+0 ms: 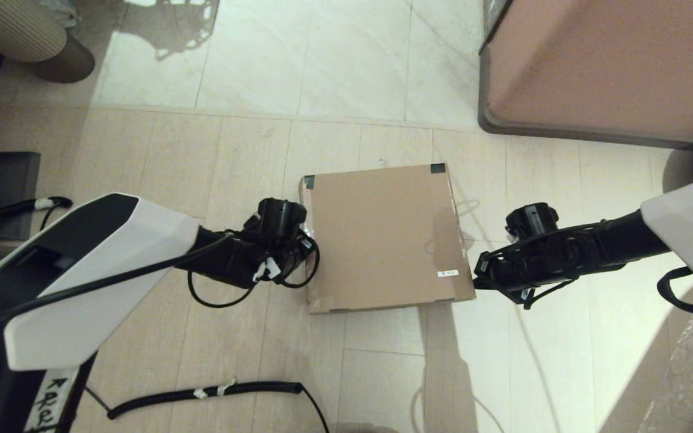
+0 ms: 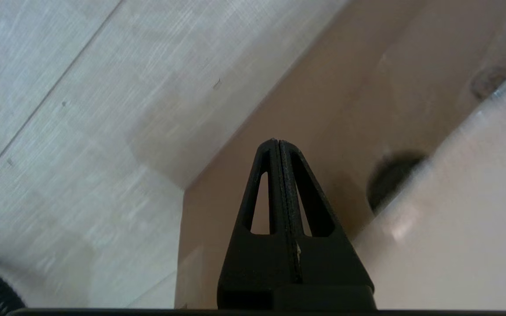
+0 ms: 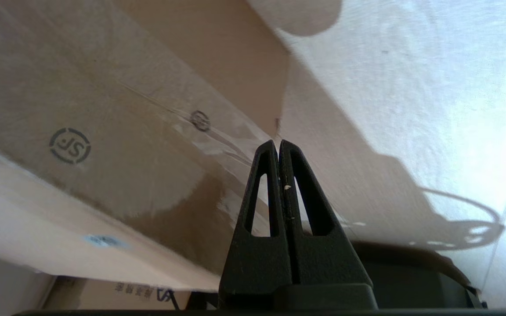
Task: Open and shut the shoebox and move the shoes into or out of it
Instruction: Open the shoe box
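Floor: pale wood-look planks (image 1: 142, 156) near the robot, glossy light tiles farther away
Shoebox: the shoebox (image 1: 382, 237) stands on the floor between the two arms, lid shut flat; what is inside cannot be seen
Lid marks: dark tape on the two far corners, a small white label (image 1: 448, 273) near the right edge, its text too small to read
Box side: in the right wrist view, a round printed stamp (image 3: 70, 145) with letters like "SF", and clear tape
Left gripper: the left gripper (image 2: 279, 145) is beside the box's left wall, fingers pressed together, holding nothing
Right gripper: the right gripper (image 3: 278, 145) is just beside the box's right wall, fingers closed together, holding nothing
Around: a pinkish-brown cabinet (image 1: 611, 66) far right, a coiled black cable (image 1: 202, 394) on the floor near the robot, a ribbed beige object (image 1: 15, 27) far left
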Motion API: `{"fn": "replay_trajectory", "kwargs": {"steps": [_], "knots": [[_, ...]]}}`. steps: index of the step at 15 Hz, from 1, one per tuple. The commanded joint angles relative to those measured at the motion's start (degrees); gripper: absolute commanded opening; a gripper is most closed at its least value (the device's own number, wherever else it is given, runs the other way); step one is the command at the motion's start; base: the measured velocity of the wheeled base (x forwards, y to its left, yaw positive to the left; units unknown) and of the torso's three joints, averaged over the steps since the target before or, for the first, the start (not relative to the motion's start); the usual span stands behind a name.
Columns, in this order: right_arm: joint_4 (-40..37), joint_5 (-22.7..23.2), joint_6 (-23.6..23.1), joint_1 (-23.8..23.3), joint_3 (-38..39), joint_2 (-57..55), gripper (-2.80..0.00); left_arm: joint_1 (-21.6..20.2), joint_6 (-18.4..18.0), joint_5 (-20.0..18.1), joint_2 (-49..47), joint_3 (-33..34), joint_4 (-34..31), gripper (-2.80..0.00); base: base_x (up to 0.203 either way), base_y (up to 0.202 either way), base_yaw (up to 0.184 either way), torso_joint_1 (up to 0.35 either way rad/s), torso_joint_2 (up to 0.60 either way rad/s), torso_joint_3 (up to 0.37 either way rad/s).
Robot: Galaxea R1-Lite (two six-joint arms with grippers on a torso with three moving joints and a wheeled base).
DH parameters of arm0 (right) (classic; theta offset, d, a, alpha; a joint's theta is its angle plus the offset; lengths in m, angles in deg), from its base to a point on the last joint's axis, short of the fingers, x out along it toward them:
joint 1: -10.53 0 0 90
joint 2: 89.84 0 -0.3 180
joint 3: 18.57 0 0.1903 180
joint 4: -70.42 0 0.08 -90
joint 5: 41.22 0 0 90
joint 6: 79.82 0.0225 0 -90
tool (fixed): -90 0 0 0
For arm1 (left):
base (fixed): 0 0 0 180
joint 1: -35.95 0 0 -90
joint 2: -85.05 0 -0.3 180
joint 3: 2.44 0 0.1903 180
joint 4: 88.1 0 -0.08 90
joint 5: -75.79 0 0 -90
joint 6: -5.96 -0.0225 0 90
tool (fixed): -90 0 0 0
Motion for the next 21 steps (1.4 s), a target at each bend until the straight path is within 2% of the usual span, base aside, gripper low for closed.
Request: {"fn": "replay_trajectory", "kwargs": {"steps": [1,6,8,11,13,15,17,21], "knots": [[0.37,0.23,0.22,0.31,-0.20,-1.64,-2.80,0.03,0.30,0.10,-1.73,-1.42,0.01,-2.80,0.000,0.000,0.000,0.000,0.00,0.000],[0.37,0.66,2.13,2.70,-0.90,-2.57,-2.80,0.05,0.39,-0.17,-2.77,-2.68,-0.26,-2.80,0.000,0.000,0.000,0.000,0.00,0.000],[0.20,1.37,7.53,2.83,-2.40,-1.77,-2.80,0.08,0.40,-0.26,-2.36,-2.60,-0.34,-2.80,0.000,0.000,0.000,0.000,0.00,0.000],[-0.96,7.66,17.76,2.48,-3.78,0.38,-2.80,0.30,0.56,-0.26,-1.00,-2.51,-0.54,-2.80,0.000,0.000,0.000,0.000,0.00,0.000],[-2.45,10.21,20.77,2.31,-3.82,2.00,-2.80,0.46,0.56,-0.26,0.22,-2.36,-0.79,-2.80,0.000,0.000,0.000,0.000,0.00,0.000],[-2.82,14.73,23.58,2.19,-3.82,3.16,-2.80,0.49,1.07,-0.19,1.33,-2.16,-1.79,-2.80,0.000,0.000,0.000,0.000,0.00,0.000],[-2.82,18.72,28.41,1.96,-3.92,4.21,-2.80,0.49,2.13,-0.17,2.55,-2.09,-2.63,-2.80,0.000,0.000,0.000,0.000,0.00,0.000],[-3.13,22.65,34.95,0.86,-4.04,5.44,-2.80,0.49,2.14,-0.17,4.37,-2.16,-3.25,-2.80,0.000,0.000,0.000,0.000,0.00,0.000]]}}
